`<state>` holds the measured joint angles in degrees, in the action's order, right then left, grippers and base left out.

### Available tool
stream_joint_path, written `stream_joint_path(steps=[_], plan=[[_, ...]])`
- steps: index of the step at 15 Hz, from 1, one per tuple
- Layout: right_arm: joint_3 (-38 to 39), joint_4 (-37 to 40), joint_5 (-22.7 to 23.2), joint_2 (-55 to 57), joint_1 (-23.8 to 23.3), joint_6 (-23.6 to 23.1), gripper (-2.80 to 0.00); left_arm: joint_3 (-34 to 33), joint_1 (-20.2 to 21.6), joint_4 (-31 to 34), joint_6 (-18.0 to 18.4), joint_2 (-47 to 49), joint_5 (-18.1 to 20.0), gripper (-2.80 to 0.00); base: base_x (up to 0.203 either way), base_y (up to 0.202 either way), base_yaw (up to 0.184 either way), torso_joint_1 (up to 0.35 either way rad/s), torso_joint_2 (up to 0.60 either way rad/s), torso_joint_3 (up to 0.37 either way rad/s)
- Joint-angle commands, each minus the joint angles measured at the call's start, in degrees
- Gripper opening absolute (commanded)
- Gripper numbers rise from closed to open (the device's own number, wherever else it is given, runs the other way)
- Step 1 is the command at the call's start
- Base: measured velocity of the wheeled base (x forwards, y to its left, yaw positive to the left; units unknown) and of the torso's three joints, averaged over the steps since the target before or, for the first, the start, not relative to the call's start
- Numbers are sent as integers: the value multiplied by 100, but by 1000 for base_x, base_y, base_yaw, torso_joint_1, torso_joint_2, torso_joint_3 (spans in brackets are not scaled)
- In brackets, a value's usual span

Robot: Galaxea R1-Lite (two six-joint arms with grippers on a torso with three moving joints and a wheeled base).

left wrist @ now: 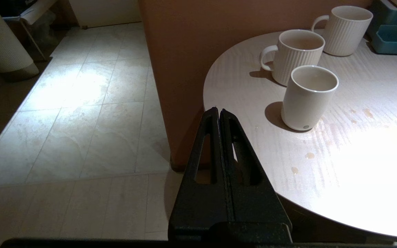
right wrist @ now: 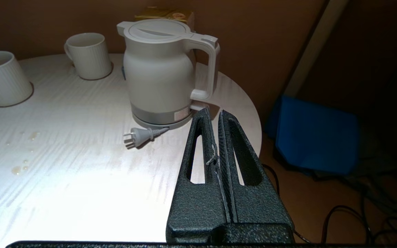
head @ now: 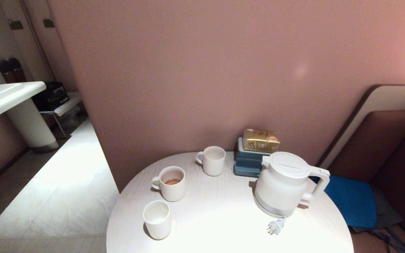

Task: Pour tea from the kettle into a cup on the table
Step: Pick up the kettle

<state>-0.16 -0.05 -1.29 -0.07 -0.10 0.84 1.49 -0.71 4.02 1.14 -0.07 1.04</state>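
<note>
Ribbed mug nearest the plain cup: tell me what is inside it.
The ribbed mug holds a shallow pool of reddish-brown tea at its bottom, seen from the head view. Its near wall hides part of the floor, so the depth is unclear.

On round white surface: one white kettle, lid on; one loose plug on short cord. Two ribbed mugs with handles, nearer mug holding reddish-brown tea, farther mug by wall. One plain handleless cup. One gold packet atop one blue box.
</note>
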Motion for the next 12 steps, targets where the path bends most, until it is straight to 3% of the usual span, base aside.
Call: stream_joint_path(steps=[1, 3, 5, 12], plan=[[-2, -13, -12, 7, 1, -14, -280, 1, 0, 2, 0, 7, 2, -280, 0, 0, 0, 0, 0, 0], [-99, -10, -21, 7, 1, -40, -280, -2, 0, 2, 0, 7, 4, -280, 0, 0, 0, 0, 0, 0], [-803, 82, -108, 183, 1, 2, -280, 1, 0, 2, 0, 7, 2, -280, 0, 0, 0, 0, 0, 0], [-2230, 129, -185, 2603, -4, 61, -280, 1, 0, 2, 0, 7, 2, -280, 0, 0, 0, 0, 0, 0]])
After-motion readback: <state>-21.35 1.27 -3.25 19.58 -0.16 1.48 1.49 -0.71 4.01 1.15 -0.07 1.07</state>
